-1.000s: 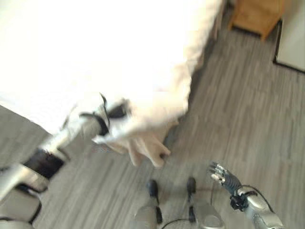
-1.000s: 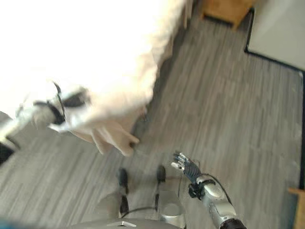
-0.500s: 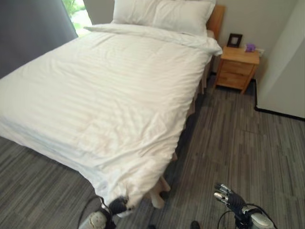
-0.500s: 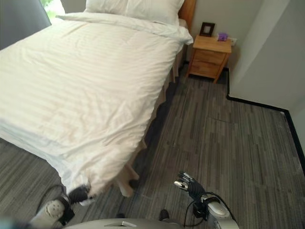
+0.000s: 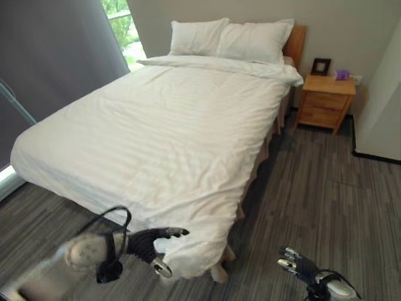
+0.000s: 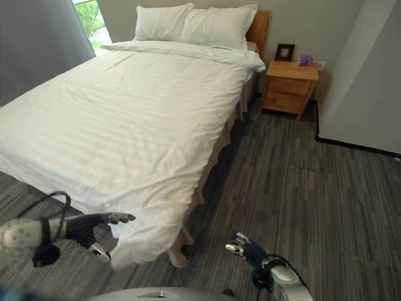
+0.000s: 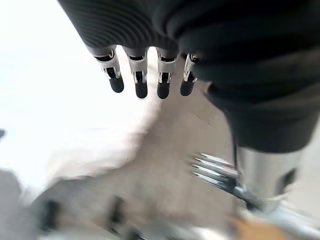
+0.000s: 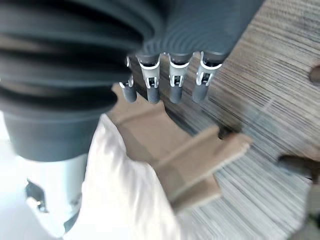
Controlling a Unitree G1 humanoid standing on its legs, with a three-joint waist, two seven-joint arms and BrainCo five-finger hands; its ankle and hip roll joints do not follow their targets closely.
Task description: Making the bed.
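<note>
A bedroom with grey plank flooring (image 6: 294,188) holds a bed (image 6: 213,157) that serves as the landmark here. Nearest, at the bed's foot corner, the left hand (image 6: 88,229) sits with fingers extended and relaxed, the fingertips clear above the hanging corner of the white duvet (image 6: 125,119); its wrist view shows the fingers (image 7: 137,80) straight over white cloth, gripping nothing. To the right of that foot corner, low over the floor, the right hand (image 6: 247,249) hangs idle, fingers loosely spread and empty. The duvet covers the bed from foot to head, spread fairly smooth, its long axis running from the foot corner away toward the headboard. It looks soft, light and limp, likely to sag and drag rather than slide, so pinching a corner or hem seems the best hold. Farther along, two pillows (image 6: 194,22) lie at the head, and a wooden nightstand (image 6: 288,88) stands just beside the bed's far right corner.
</note>
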